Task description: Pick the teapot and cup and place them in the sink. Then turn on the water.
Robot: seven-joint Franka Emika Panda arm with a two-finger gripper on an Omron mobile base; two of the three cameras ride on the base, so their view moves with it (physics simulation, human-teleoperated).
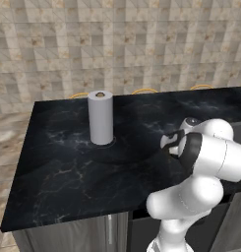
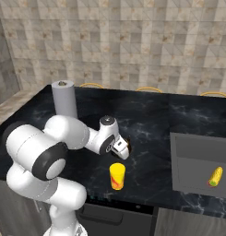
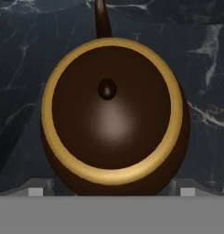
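- In the hand view we look straight down on the teapot (image 3: 111,114): a squat dark-brown body with a golden ring around the lid and a small dark knob at its middle.
- A thin dark part of the teapot points to the top edge of that view; we cannot tell whether it is the spout or the handle.
- The teapot stands on the black marbled counter (image 1: 58,162).
- The gripper (image 3: 111,191) is directly above the teapot, and its two fingertips (image 3: 36,191) show at the bottom of the hand view, one at each side of the pot's body.
- The jaws stand wide apart, wider than the teapot, and we see nothing clamped between them; whether the tips touch the pot we cannot tell.
- In the right base view the gripper (image 2: 124,148) points down at the counter, and the arm hides the teapot from that side.
- The yellow cup (image 2: 116,176), with a red-orange mark on its side, stands upright on the counter just in front of the gripper, near the front edge.
- The sink (image 2: 197,147) is sunk into the counter well to the right of the cup, with a knobbly yellow item (image 2: 216,176) lying in it.
- A paper towel roll (image 1: 100,117) stands upright further back on the counter, to the left of the arm.
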